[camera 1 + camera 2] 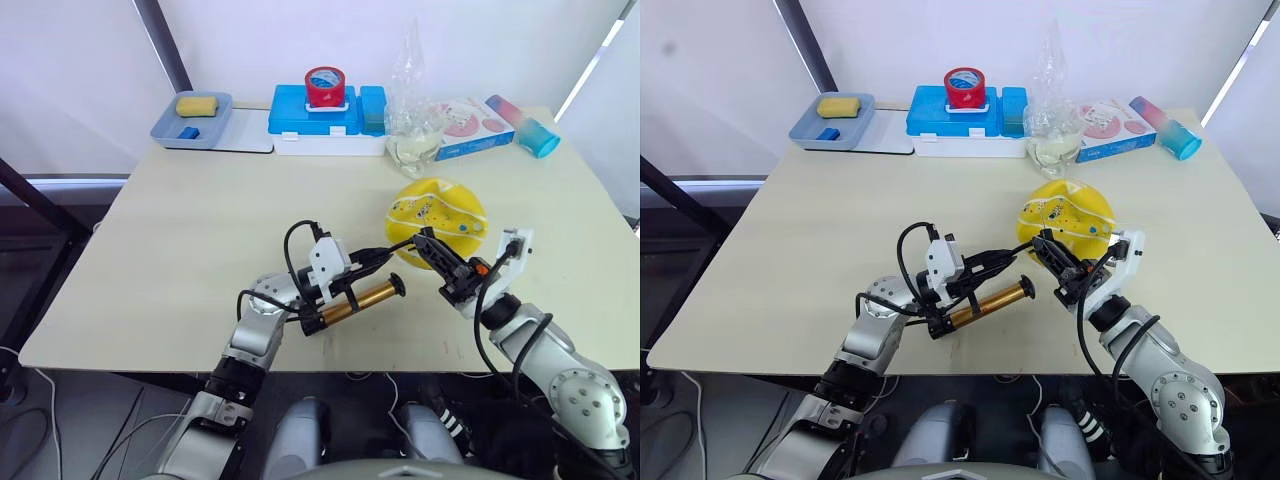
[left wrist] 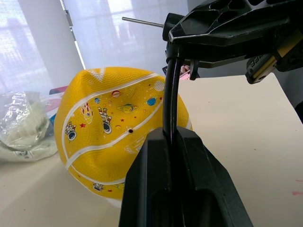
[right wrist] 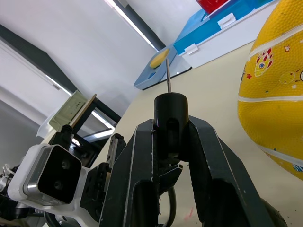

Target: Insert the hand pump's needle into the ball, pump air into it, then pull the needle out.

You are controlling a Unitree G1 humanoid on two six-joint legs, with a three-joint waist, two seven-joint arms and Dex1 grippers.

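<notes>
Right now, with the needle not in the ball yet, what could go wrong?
The needle held by the right gripper points away from the ball, not at its small valve hole, so it might miss and scrape the skin. The ball is dented and lies loose on the table, so a push could roll it off. The thin hose pinched in the left gripper could kink.

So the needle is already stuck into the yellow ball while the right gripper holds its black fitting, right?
Not quite. The right gripper does hold the black fitting, but the needle is still out in the open beside the yellow ball, not in it, as the right wrist view shows.
</notes>
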